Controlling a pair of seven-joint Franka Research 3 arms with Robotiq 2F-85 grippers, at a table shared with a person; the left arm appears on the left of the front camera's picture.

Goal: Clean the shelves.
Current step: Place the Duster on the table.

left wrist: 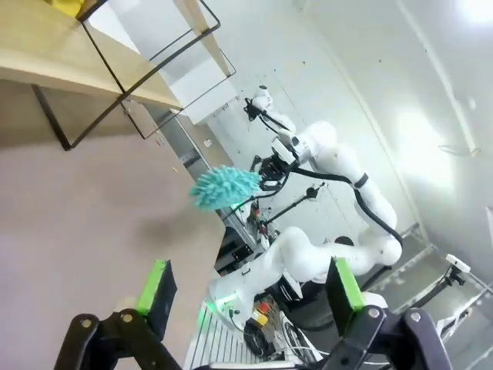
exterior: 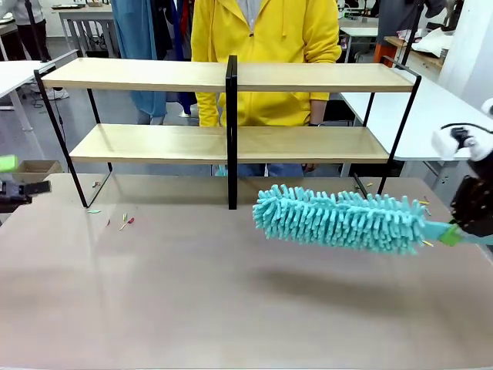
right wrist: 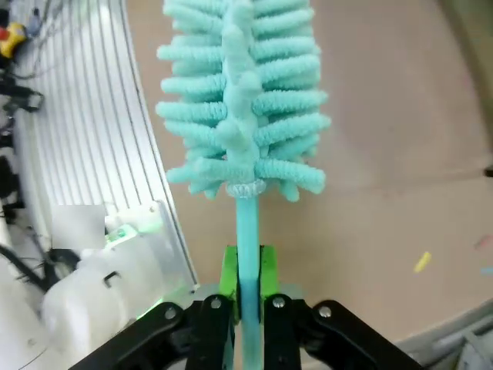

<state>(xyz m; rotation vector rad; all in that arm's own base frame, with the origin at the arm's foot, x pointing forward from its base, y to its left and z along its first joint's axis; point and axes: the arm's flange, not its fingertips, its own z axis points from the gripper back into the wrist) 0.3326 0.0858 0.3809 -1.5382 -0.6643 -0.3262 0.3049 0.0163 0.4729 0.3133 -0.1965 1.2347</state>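
Note:
The shelves (exterior: 154,75), two light wooden boards on a thin black frame with a black centre post, stand at the far side of the brown table; one end shows in the left wrist view as shelves (left wrist: 77,73). A fluffy teal duster (exterior: 339,220) hangs level above the table, in front of the right half of the lower board. My right gripper (exterior: 456,233) is shut on its teal handle (right wrist: 247,231), with the duster head (right wrist: 243,100) pointing away. My left gripper (exterior: 11,177) is at the left edge; in its wrist view the left gripper (left wrist: 250,289) is open and holds nothing, with the duster (left wrist: 227,187) far off.
A person in a yellow hoodie (exterior: 262,38) stands just behind the shelves. Small coloured scraps (exterior: 123,223) lie on the table (exterior: 192,308) near the rack's left foot, and others (exterior: 425,204) by its right foot. A white table (exterior: 439,108) stands at the right.

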